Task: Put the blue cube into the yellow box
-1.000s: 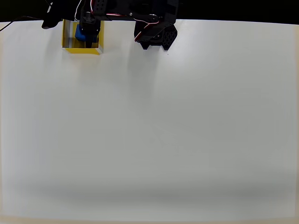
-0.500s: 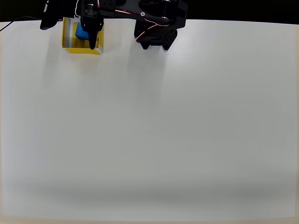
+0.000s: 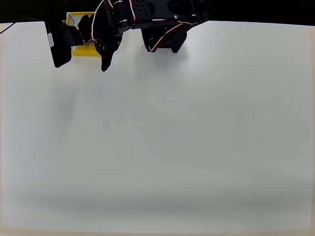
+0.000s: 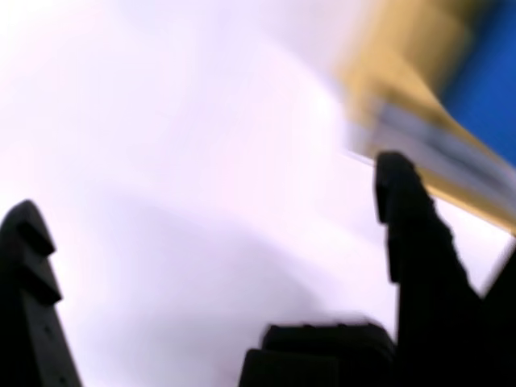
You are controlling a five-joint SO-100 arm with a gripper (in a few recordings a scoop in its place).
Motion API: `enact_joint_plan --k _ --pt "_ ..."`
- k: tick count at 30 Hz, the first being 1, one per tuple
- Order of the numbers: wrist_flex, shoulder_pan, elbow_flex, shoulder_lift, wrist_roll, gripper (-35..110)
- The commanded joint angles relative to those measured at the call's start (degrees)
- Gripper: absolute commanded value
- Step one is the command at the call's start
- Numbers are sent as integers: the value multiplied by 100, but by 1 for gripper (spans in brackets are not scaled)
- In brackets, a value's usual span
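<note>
End effector (image 3: 81, 56) spread wide, empty, upper left of overhead view; cube (image 4: 484, 76) in box (image 3: 83, 49) (wrist view blurred).

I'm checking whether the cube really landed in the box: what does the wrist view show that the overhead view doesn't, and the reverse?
Wrist view alone: the blue cube, blurred, behind the wall of the yellow box, apparently inside it, with nothing between the open fingers. Overhead view alone: the white table and the arm's base; here the arm hides most of the box interior. Both: the yellow box and the open gripper.
</note>
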Motion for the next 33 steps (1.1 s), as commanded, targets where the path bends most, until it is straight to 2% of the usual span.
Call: enact_joint_plan --k 1,8,12,19,26,33 --pt "-53 -1213 62 519 35 37" --pt "-343 -3384 835 1011 272 22" --pt "-527 -4570 1608 1696 431 8" --pt "-378 -6144 3111 3041 554 0" --pt "26 -6697 4430 4228 624 0" --pt "-431 -6460 5607 4342 721 0"
